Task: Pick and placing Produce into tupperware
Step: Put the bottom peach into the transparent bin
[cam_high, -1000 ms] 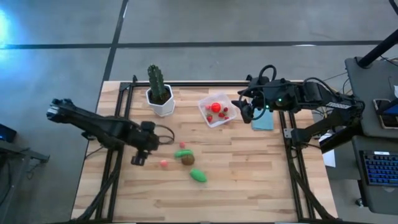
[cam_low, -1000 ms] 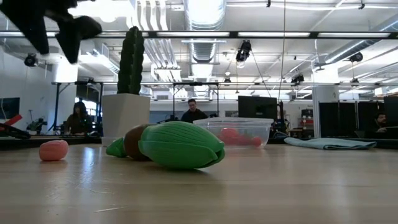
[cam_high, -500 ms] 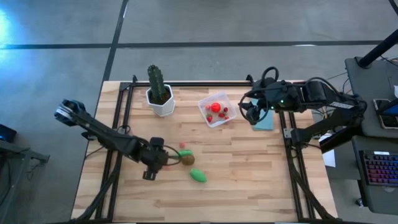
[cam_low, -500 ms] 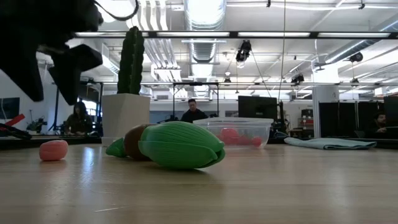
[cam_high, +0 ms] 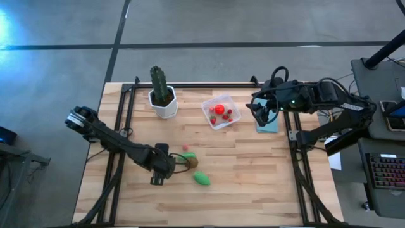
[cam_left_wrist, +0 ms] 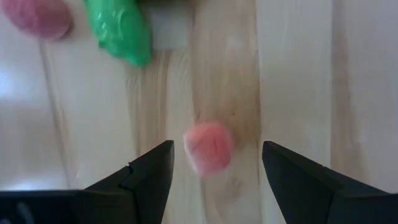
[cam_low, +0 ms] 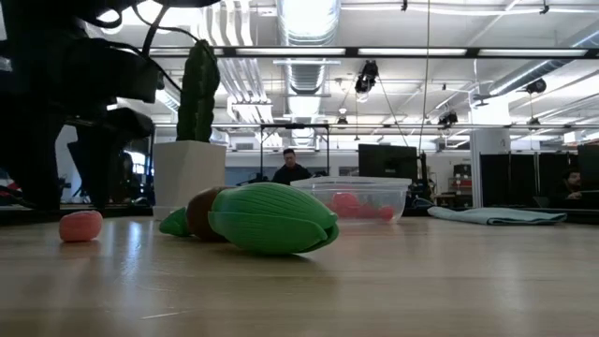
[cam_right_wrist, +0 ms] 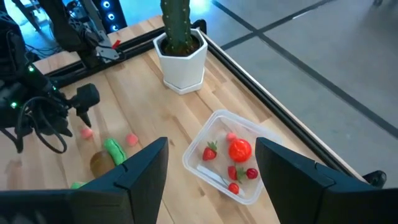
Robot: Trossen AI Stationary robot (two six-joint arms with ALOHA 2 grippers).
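Produce — a pink piece [cam_left_wrist: 208, 147] sits on the wood between my spread left gripper [cam_left_wrist: 214, 171] fingers — untouched; my right gripper [cam_right_wrist: 211, 168] waits released.

I see grey concrete floor [cam_high: 57, 95] with dark seam lines around wooden bench [cam_high: 253, 183]. Beyond: ceiling strip lights [cam_low: 309, 51], ducting, dark monitors [cam_low: 387, 161], seated person [cam_low: 291, 168].

Pink produce piece [cam_left_wrist: 209, 146], green oblong piece [cam_low: 271, 218], red fruit [cam_high: 219, 109] in clear tupperware [cam_high: 209, 118].
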